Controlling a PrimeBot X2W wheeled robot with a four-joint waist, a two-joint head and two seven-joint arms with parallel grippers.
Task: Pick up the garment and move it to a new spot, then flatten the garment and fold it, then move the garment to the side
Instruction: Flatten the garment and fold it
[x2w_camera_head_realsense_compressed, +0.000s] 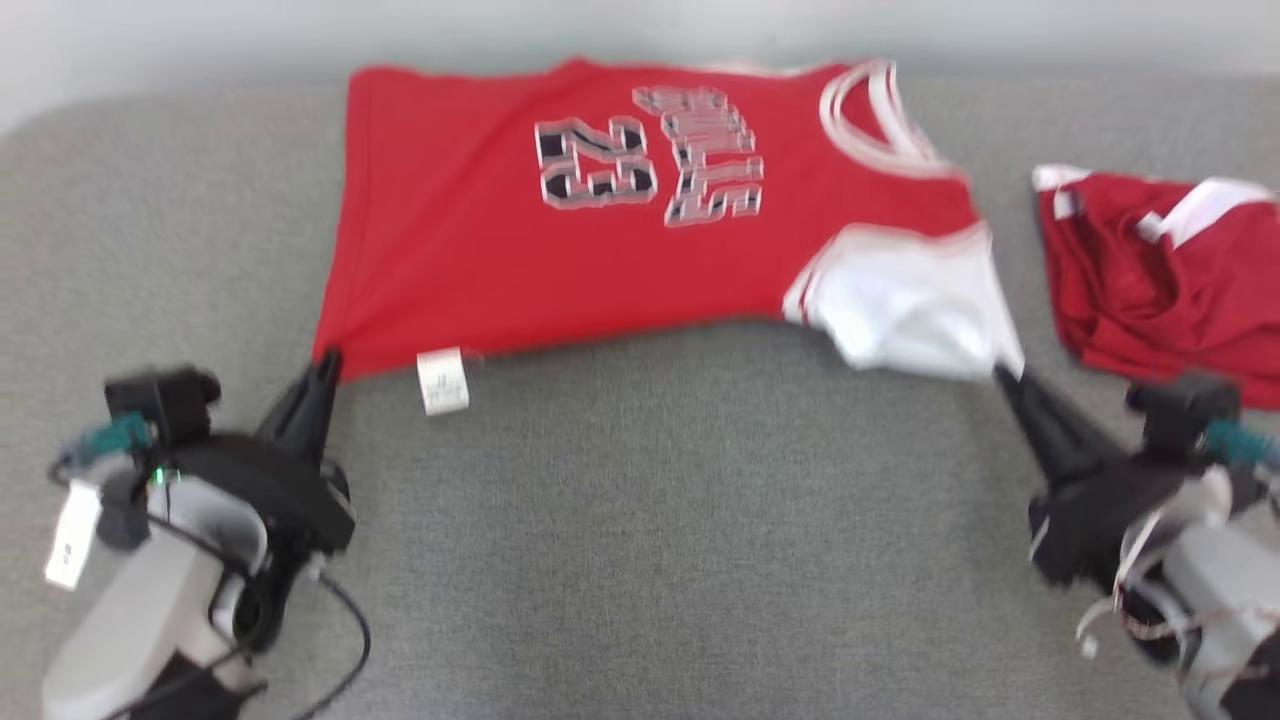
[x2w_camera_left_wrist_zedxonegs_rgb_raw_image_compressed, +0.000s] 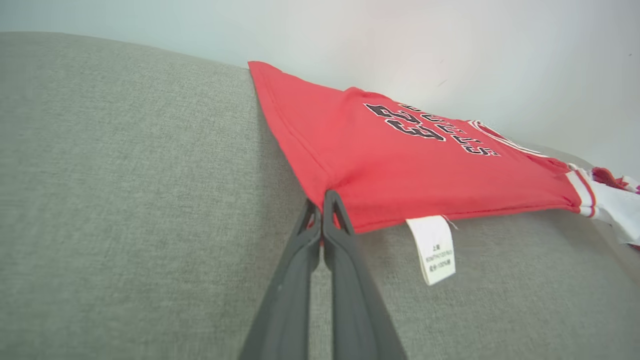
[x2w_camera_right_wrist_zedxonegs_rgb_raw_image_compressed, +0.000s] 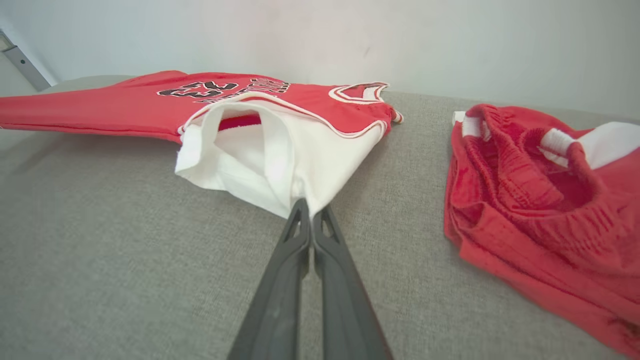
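Garment — a red shirt — is held stretched, its near edge lifted off the grey tabletop. Left tool pinches its bottom corner, right tool pinches the white sleeve. Red shorts sit crumpled near that sleeve, apart.

Grey woven fabric surface meets a plain pale wall

My left gripper sits over the near left of the surface, its two dark fingers pressed together, pointing away from me, tips pinched on a corner of the garment. My right gripper sits over the near right, fingers closed and angled inward, tips clamped on the garment's white cloth. My left forearm and right forearm come in low from the near edge.
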